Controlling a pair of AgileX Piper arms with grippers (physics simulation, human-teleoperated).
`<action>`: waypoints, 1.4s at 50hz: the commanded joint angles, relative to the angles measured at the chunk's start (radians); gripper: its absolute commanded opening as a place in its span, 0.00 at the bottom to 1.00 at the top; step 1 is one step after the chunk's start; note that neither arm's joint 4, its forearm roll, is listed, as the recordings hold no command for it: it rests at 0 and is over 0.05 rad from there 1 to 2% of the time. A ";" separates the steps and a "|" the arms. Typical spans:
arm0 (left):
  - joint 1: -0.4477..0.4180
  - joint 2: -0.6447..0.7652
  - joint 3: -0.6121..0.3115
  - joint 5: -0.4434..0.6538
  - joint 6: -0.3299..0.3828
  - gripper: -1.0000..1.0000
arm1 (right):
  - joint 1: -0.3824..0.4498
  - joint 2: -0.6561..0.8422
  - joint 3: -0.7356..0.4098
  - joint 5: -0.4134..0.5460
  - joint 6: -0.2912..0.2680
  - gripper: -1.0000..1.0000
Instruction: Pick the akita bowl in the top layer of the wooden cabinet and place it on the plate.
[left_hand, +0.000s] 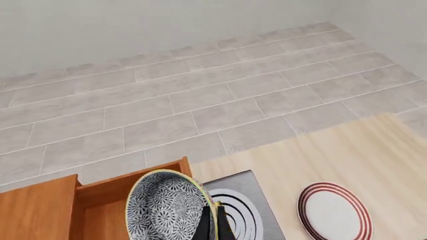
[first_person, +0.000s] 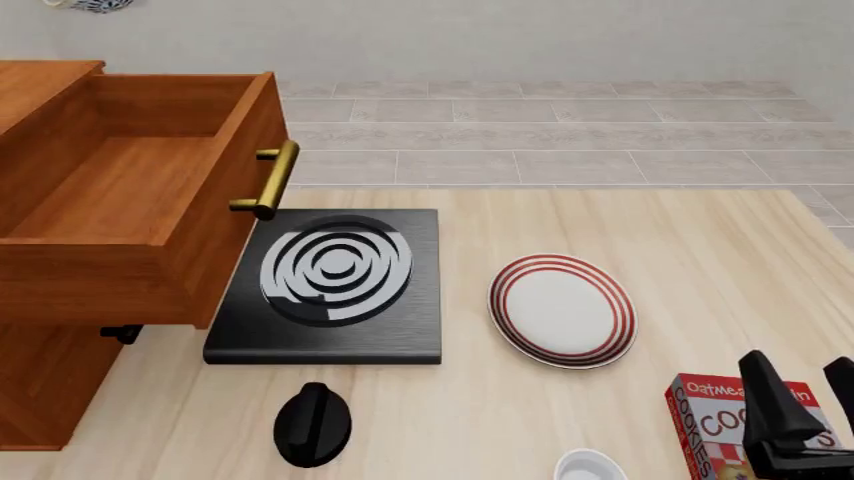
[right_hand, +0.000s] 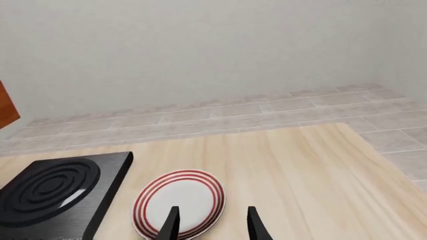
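In the left wrist view my left gripper (left_hand: 213, 226) is shut on the rim of the akita bowl (left_hand: 167, 205), which is tilted on its side with its patterned surface showing. The bowl hangs above the open top layer (left_hand: 100, 202) of the wooden cabinet (left_hand: 33, 210). In the front view the drawer (first_person: 120, 180) stands pulled out and empty, and only a sliver of the bowl (first_person: 96, 5) shows at the top left edge. The plate (first_person: 561, 308) lies bare on the table. My right gripper (first_person: 805, 392) is open near the front right, pointing toward the plate (right_hand: 179, 202).
A black square slab with white rings (first_person: 334, 285) lies between cabinet and plate. A black knob-shaped object (first_person: 312, 424), a small white cup (first_person: 590, 467) and a cookie box (first_person: 727, 420) sit along the front edge. The drawer's brass handle (first_person: 274, 180) overhangs the slab.
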 joint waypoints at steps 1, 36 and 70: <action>-0.046 -0.033 -0.015 -0.050 -0.022 0.00 | 0.004 -0.008 -0.001 0.007 -0.007 1.00; -0.276 -0.033 0.009 -0.223 0.022 0.00 | 0.008 -0.019 0.000 0.014 -0.025 1.00; -0.441 0.072 0.069 -0.332 0.046 0.00 | 0.004 -0.006 0.000 0.001 -0.024 1.00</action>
